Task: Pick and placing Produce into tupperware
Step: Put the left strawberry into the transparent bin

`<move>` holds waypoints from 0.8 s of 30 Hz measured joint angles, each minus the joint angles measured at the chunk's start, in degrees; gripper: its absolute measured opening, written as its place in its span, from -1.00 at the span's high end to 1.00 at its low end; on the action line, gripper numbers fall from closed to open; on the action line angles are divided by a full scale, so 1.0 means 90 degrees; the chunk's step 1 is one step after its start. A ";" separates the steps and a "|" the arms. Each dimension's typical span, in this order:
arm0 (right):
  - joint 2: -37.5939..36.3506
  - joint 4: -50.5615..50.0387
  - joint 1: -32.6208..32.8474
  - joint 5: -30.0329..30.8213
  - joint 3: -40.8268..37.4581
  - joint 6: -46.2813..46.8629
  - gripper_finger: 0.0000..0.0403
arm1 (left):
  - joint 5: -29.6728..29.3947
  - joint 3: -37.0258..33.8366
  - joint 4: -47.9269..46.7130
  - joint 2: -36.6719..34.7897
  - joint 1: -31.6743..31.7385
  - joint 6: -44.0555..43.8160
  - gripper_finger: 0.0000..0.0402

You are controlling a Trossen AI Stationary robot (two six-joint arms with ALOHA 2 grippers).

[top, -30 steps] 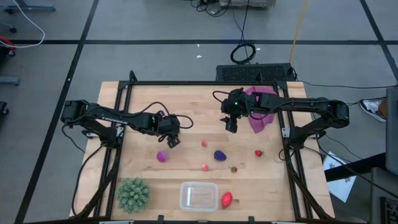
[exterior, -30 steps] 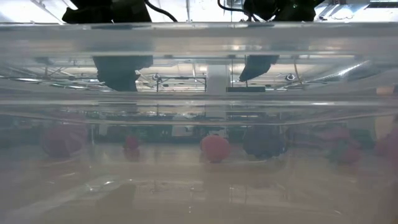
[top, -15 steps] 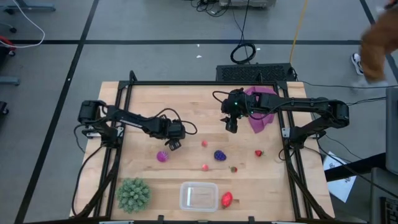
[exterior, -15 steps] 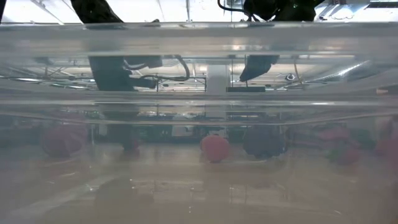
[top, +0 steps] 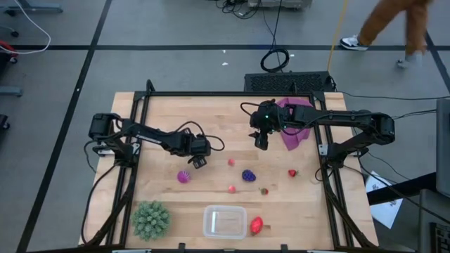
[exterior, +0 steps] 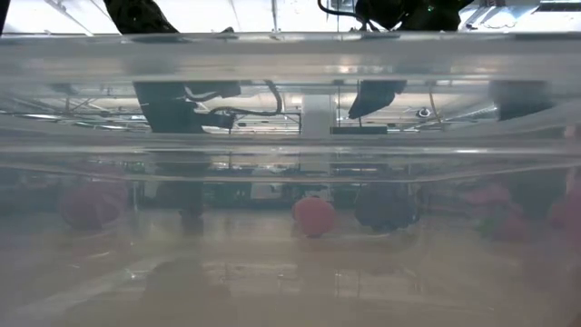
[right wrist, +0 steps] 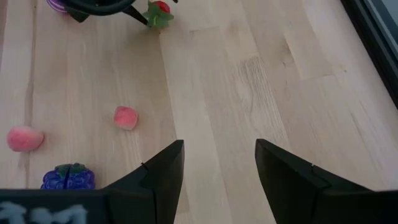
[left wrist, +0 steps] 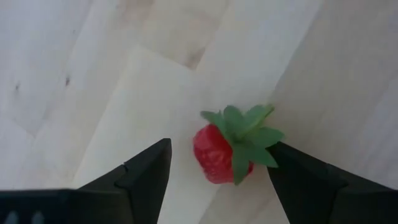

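Left wrist view: left claw (left wrist: pixel 217 171) spread, fingers either side of strawberry (left wrist: pixel 227 149) lying on worktop (left wrist: pixel 93 81), not yet pinched. Step: grasp. Next: close, lift, carry to tupperware (top: pixel 225 221) at near edge. Right claw (right wrist: pixel 217 168) spread, empty, hovering mid-worktop.

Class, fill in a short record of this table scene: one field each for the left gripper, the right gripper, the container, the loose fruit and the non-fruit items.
left gripper: open, fingers either side of a small strawberry on the wood
right gripper: open, empty, above the table's far middle
tupperware: near edge, empty, open top
loose fruit: magenta ball, grape bunch, large strawberry beside the tupperware, several small red and pink pieces
non-fruit items: spiky green ball, purple cloth
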 joint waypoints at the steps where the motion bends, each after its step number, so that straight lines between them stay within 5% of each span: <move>1: 0.0000 -0.0005 0.0001 0.0000 0.0002 0.0000 0.07 | 0.0022 0.0000 0.0003 0.0000 0.0032 -0.0004 -0.32; 9: 0.0000 -0.0018 0.0001 0.0000 0.0002 0.0000 0.07 | 0.0577 0.0000 0.0012 -0.0002 0.0191 -0.0017 -0.26; 24: 0.0000 -0.0018 0.0001 0.0000 0.0002 0.0000 0.07 | 0.0588 0.0000 -0.0012 -0.0002 0.0185 -0.0049 0.06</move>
